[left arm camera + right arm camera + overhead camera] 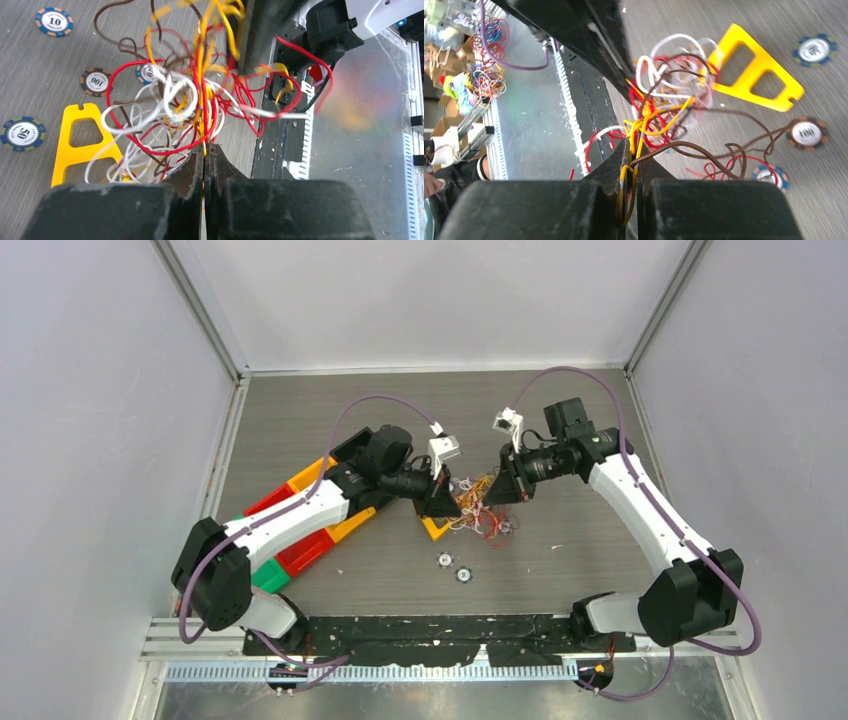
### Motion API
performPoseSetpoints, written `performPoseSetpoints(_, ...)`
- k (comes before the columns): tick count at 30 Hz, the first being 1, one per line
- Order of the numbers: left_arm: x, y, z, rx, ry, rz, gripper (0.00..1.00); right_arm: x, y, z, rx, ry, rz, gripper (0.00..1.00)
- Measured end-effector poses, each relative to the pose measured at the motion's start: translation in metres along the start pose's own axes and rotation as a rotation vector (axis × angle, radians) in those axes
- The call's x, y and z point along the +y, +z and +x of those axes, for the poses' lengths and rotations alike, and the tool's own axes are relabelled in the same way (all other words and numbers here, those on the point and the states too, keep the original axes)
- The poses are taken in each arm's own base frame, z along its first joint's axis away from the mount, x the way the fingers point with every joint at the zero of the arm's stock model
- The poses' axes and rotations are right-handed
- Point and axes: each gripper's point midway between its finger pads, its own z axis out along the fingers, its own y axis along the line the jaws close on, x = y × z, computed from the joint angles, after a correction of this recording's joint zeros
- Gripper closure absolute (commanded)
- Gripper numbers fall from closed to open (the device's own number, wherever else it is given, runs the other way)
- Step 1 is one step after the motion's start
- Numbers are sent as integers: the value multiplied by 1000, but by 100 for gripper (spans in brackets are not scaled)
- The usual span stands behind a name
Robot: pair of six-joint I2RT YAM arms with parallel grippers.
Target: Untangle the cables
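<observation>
The cables [474, 504] are a small tangle of thin red, yellow, white and brown wires at the table's middle, held between both grippers. My left gripper [446, 502] presses in from the left. In the left wrist view it [205, 147] is shut on yellow and red strands of the cables [165, 110]. My right gripper [498, 490] comes in from the right. In the right wrist view it [631, 145] is shut on a yellow loop and a brown strand of the cables [664, 100]. The two grippers stand a hand's width apart with the tangle stretched between them.
A flat yellow plastic piece [434, 528] lies under the tangle. Poker chips [444, 560] [463, 575] lie just in front of it, and more chips [95, 81] [807, 133] lie round it. Red, yellow and green open bins sit under the left arm.
</observation>
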Motion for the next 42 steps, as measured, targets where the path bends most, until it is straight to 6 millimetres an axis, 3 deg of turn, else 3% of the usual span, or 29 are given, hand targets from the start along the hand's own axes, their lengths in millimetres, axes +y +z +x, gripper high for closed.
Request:
performPoseSetpoints(3,-2,-10,-4,-13,5,-3,100,-22,-18,-1,-15,16,95,94)
performPoseSetpoints(8,-12,-57,-20,-78,35,-17,100,-91,-76,5,-31,33,417,95)
performPoseSetpoints(14,-44,-99,-28,-126,69,40,100,-162,-146,16,-6,31,781,95)
performPoseSetpoints(17,-58,-111,-30,-136,59,84,100,-192,-169,21,17,41,899,94)
performPoseSetpoints(22,-65,-136,-51,-196,81,70,100,-232,-177,35,50,104,930,95)
performPoseSetpoints(26,-73,-159,-76,-253,105,49,100,-240,-169,44,65,134,892,95)
performPoseSetpoints(30,-81,-195,-117,-353,136,4,100,-254,-175,49,88,117,922,95)
performPoseSetpoints(34,-99,-231,-150,-452,180,-34,100,-277,-171,72,140,166,911,93)
performPoseSetpoints(38,-121,-255,-170,-525,223,-43,100,-291,-164,95,182,232,885,94)
performPoseSetpoints(42,-139,-271,-187,-574,255,-40,100,-292,-164,96,186,241,877,95)
